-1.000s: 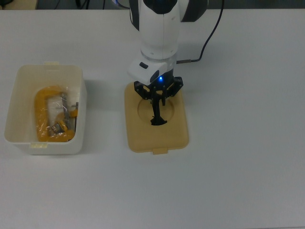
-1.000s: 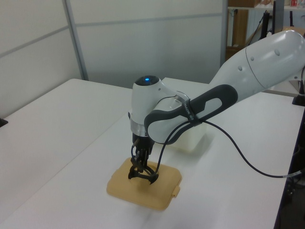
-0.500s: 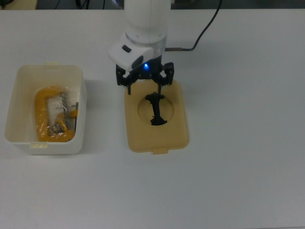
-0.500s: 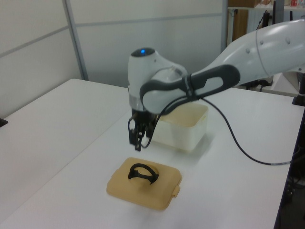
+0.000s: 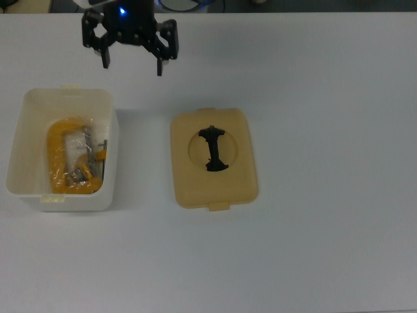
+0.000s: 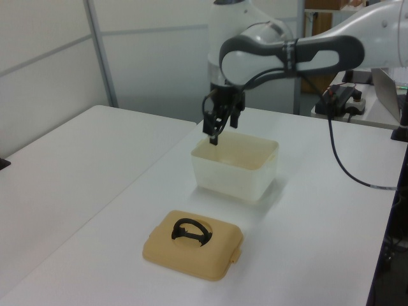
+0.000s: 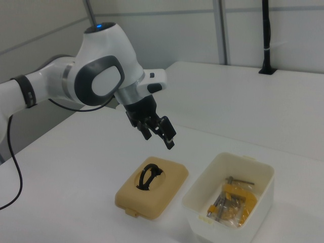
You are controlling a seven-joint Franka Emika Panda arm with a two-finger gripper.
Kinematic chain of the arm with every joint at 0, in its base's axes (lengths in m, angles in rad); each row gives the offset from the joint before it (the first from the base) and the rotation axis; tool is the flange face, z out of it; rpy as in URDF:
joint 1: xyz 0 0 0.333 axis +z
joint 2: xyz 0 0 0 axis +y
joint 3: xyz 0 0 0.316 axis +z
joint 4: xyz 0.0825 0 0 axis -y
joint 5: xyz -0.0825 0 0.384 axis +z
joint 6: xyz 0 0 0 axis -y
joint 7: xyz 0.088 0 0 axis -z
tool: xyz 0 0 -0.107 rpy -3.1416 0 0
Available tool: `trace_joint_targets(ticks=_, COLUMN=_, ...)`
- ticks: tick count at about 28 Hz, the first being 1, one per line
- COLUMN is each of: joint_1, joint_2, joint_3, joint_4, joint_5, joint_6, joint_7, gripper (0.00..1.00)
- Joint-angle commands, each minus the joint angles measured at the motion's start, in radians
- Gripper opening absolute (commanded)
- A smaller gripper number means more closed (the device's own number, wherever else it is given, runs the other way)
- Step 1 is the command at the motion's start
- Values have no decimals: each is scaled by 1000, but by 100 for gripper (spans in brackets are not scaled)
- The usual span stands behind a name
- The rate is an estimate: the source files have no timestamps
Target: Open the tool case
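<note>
We see the tool case [image 5: 62, 153] open on the white table [image 5: 326, 98] — its white tub shows a yellow clamp [image 5: 65, 156], the mustard lid [image 5: 214, 160] lying beside it. The pincer [image 5: 130, 62] hangs above the table — fingers spread, holding nothing

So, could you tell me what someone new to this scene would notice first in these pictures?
Probably the mustard-yellow lid lying flat on the white table, its black handle up, apart from the white tub. The tub sits open at the top view's left, with a yellow clamp inside. The gripper hangs open above the table, holding nothing.
</note>
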Motion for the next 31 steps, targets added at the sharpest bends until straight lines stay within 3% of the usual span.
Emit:
trace_joint_targets(ticks=1, joint_1=8, joint_2=-48, joint_3=-37, joint_4=17, joint_5=-1, joint_6=-135, joint_7=-135, gripper=100)
trace_joint_targets(ticks=5, joint_1=8, joint_2=-51, joint_3=-38, joint_4=26, joint_5=11, joint_6=-163, joint_7=-157, gripper=100)
trace_joint_targets(ticks=12, joint_1=-38, joint_2=-51, joint_3=-48, joint_4=46, joint_5=184, joint_6=-163, joint_7=-207, gripper=100)
trace_joint_targets(ticks=21, joint_1=-38, joint_2=-51, joint_3=-37, joint_4=46, joint_5=209, joint_6=-169, joint_7=-209, gripper=100)
trace_joint_targets(ticks=31, joint_1=-29, joint_2=-50, joint_3=-8, joint_4=46, joint_5=195, joint_6=-161, joint_7=-105, gripper=100)
